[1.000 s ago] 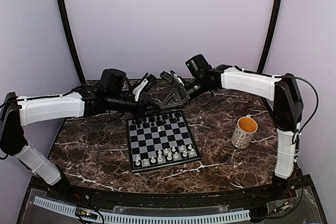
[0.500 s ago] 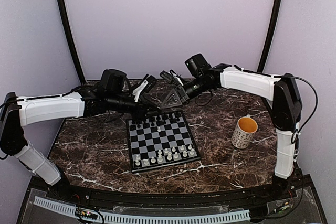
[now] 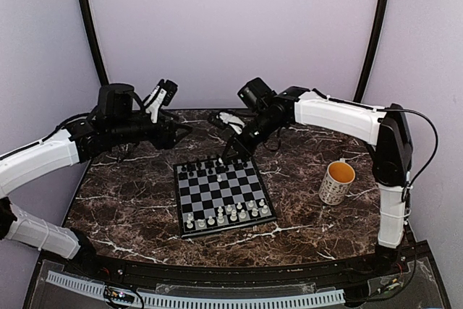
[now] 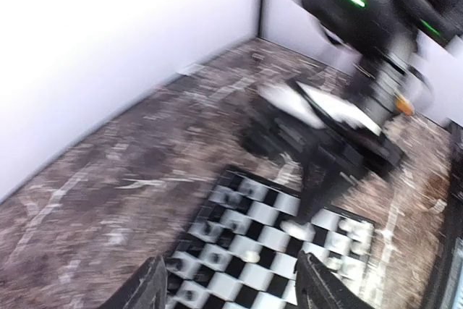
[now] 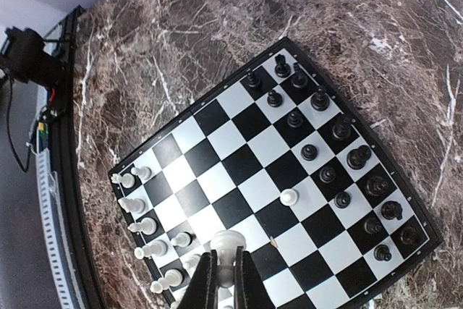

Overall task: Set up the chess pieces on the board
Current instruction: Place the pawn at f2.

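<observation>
Jaws of the right gripper (image 5: 226, 262) pinch a white piece (image 5: 227, 240) over the board (image 5: 239, 157). It looks tiny, light and slick, best held mid-stem. Left gripper (image 4: 231, 262) gapes wide, empty.

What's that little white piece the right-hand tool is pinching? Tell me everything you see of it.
The white chess piece is tiny and smooth, plastic-looking, with a rounded head above a collar, perhaps a pawn. The right tool is shut on its stem, holding it upright over the board. Its base shows beyond the fingertips.
</observation>
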